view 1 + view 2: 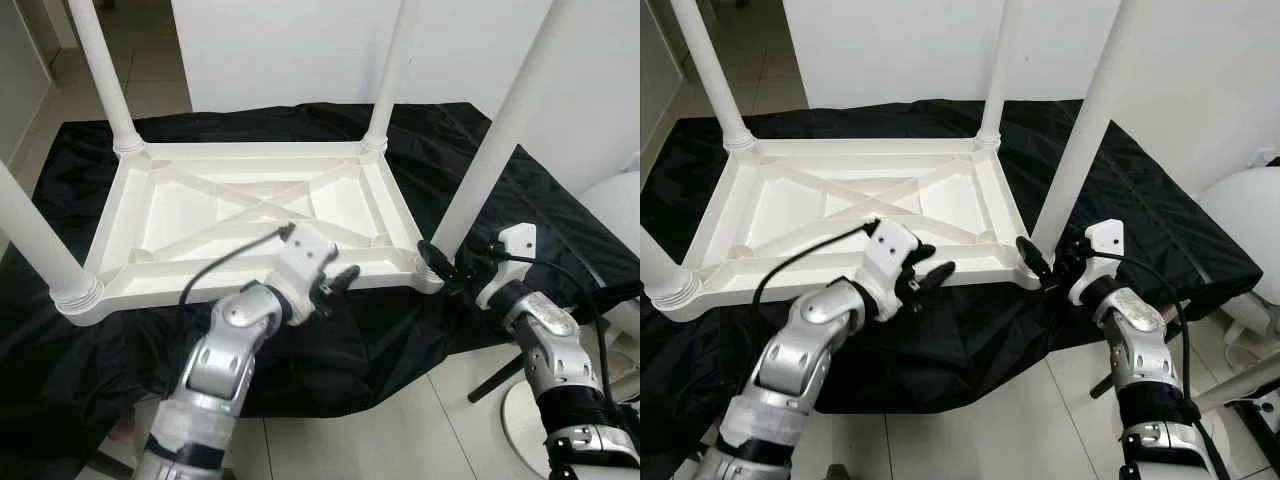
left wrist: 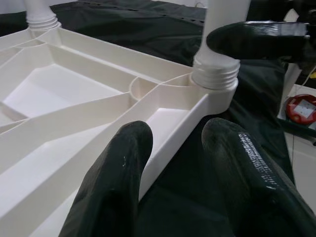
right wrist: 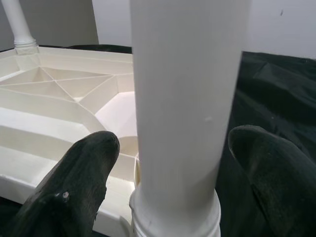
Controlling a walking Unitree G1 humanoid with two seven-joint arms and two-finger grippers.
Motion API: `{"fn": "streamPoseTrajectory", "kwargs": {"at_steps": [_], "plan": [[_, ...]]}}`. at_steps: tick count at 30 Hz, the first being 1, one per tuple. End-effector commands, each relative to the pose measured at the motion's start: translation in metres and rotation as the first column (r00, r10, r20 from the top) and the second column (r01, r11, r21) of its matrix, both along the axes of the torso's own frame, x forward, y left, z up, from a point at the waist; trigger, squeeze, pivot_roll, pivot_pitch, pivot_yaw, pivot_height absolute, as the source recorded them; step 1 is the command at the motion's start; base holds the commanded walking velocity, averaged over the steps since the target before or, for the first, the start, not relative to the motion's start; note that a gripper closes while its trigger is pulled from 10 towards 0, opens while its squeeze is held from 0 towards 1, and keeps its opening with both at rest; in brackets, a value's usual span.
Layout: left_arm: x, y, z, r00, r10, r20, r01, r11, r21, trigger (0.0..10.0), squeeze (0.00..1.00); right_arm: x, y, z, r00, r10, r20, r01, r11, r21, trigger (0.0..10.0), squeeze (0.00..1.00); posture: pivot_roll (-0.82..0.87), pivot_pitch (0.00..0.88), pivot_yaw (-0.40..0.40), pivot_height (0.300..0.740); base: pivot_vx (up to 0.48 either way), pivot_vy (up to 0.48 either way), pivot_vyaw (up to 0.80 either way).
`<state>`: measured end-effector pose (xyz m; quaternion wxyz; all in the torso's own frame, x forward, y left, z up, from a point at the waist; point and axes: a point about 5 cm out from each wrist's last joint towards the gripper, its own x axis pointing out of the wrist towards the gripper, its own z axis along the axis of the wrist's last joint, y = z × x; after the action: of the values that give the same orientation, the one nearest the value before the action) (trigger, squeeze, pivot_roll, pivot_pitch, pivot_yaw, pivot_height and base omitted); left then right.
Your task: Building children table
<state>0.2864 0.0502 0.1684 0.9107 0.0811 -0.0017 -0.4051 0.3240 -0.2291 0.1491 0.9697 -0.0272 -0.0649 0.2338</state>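
**A:** ok so where's the table at right now?

**B:** The white plastic tabletop (image 1: 250, 215) lies upside down on a black cloth (image 1: 420, 330) spread over a table on the tiled floor (image 1: 400, 440), ribbed underside facing up. All four white legs stand upright in the corner sockets. The near right leg (image 1: 495, 150) is the one getting attention.

**A:** what's the right arm doing there?

**B:** The right gripper (image 3: 173, 182) sits low on that leg, right above the threaded collar. Its two black fingers (image 3: 74, 182) are spread, one on each side of the leg. They look close to it, but whether they actually press on it is hard to tell.

**A:** and the left one?

**B:** The left gripper (image 2: 173, 168) hangs at the tabletop's near long edge, fingers apart, with the rim running between them. It isn't pinching anything as far as the wrist view shows.

**A:** anything else around?

**B:** A white wall (image 1: 300, 50) behind the table, and a round white object (image 1: 625, 205) off to the right, partly cut off.
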Motion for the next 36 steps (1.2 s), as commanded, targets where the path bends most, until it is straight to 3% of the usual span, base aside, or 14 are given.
{"fn": "streamPoseTrajectory", "kwargs": {"at_steps": [1, 3, 5, 10, 11, 13, 14, 15, 16, 17, 31, 32, 33, 36], "plan": [[-0.003, -0.002, 0.003, 0.999, -0.010, 0.037, 0.009, 1.000, 0.008, 10.0, 0.00, 0.001, -0.005, 0.004, 1.000, -0.006, 0.015, 0.006, 1.000, -0.008, 10.0, 0.00, -0.07, 0.039, -0.038, 0.740, 0.000, 0.000, 0.00], [-0.014, -0.008, 0.004, 0.992, -0.116, 0.057, 0.117, 0.993, -0.001, 10.0, 0.00, 0.005, -0.010, 0.006, 1.000, 0.002, 0.014, -0.001, 0.999, -0.038, 10.0, 0.00, -0.05, 0.035, -0.045, 0.740, 0.000, 0.000, 0.00], [-0.018, -0.011, 0.003, 0.988, -0.153, 0.035, 0.153, 0.988, -0.007, 10.0, 0.00, 0.007, -0.012, 0.007, 1.000, 0.005, 0.011, -0.004, 0.999, -0.045, 10.0, 0.00, -0.05, 0.035, -0.045, 0.740, 0.000, 0.000, 0.00], [-0.021, -0.020, 0.002, 0.982, -0.170, -0.079, 0.163, 0.983, -0.087, 10.0, 0.00, 0.013, -0.015, 0.010, 1.000, 0.022, -0.009, -0.023, 0.997, -0.078, 10.0, 0.00, -0.05, 0.037, -0.043, 0.740, 0.000, 0.000, 0.00], [-0.020, -0.022, 0.003, 0.983, -0.161, -0.090, 0.152, 0.983, -0.100, 10.0, 0.00, 0.015, -0.015, 0.011, 1.000, 0.027, -0.013, -0.028, 0.996, -0.082, 6.9, 0.00, -0.04, 0.047, -0.041, 0.740, 0.000, 0.000, 0.00], [-0.019, -0.023, 0.004, 0.984, -0.152, -0.097, 0.141, 0.984, -0.108, 10.0, 0.00, 0.016, -0.015, 0.011, 0.999, 0.032, -0.014, -0.033, 0.995, -0.092, 6.9, 0.00, -0.04, 0.047, -0.041, 0.740, 0.000, 0.000, 0.00], [-0.019, -0.025, 0.004, 0.984, -0.145, -0.105, 0.132, 0.984, -0.115, 10.0, 0.00, 0.018, -0.013, 0.012, 0.999, 0.035, -0.017, -0.037, 0.995, -0.093, 3.7, 0.00, -0.04, 0.052, -0.045, 0.740, 0.000, 0.000, 0.00], [-0.019, -0.025, 0.004, 0.984, -0.145, -0.105, 0.132, 0.984, -0.115, 10.0, 0.00, 0.018, -0.013, 0.012, 0.999, 0.035, -0.017, -0.037, 0.995, -0.093, 3.7, 0.00, -0.04, 0.052, -0.045, 0.740, 0.000, 0.000, 0.00], [-0.018, -0.025, 0.004, 0.984, -0.141, -0.110, 0.127, 0.985, -0.120, 10.0, 0.00, 0.019, -0.012, 0.012, 0.999, 0.037, -0.019, -0.039, 0.995, -0.092, 1.2, 0.00, -0.04, 0.052, -0.047, 0.740, 0.000, 0.000, 0.00], [-0.017, -0.025, 0.003, 0.986, -0.126, -0.112, 0.113, 0.987, -0.116, 10.0, 0.00, 0.020, -0.009, 0.010, 0.999, 0.046, -0.029, -0.048, 0.995, -0.091, 0.0, 0.00, -0.04, 0.049, -0.050, 0.740, 0.000, 0.000, 0.00], [-0.011, -0.027, 0.001, 0.989, -0.094, -0.118, 0.085, 0.993, -0.077, 10.0, 0.00, 0.018, 0.013, -0.013, 0.991, 0.102, -0.089, -0.107, 0.993, -0.052, 0.0, 0.00, -0.03, 0.068, -0.056, 0.740, 0.000, 0.000, 0.00], [-0.010, -0.028, 0.001, 0.989, -0.093, -0.116, 0.085, 0.993, -0.076, 10.0, 0.00, 0.017, 0.017, -0.014, 0.992, 0.097, -0.084, -0.101, 0.994, -0.045, 2.2, 0.00, -0.03, 0.068, -0.056, 0.740, 0.000, 0.000, 0.00], [-0.009, -0.029, 0.002, 0.990, -0.090, -0.112, 0.082, 0.994, -0.076, 10.0, 0.00, 0.016, 0.021, -0.014, 0.993, 0.084, -0.076, -0.087, 0.996, -0.030, 10.0, 0.00, -0.03, 0.070, -0.057, 0.740, 0.000, 0.000, 0.00], [-0.006, -0.027, 0.003, 0.992, -0.073, -0.104, 0.066, 0.995, -0.068, 10.0, 0.00, 0.016, 0.026, -0.012, 0.998, 0.030, -0.060, -0.030, 1.000, -0.004, 10.0, 0.00, -0.03, 0.071, -0.054, 0.740, 0.000, 0.000, 0.00]]}}
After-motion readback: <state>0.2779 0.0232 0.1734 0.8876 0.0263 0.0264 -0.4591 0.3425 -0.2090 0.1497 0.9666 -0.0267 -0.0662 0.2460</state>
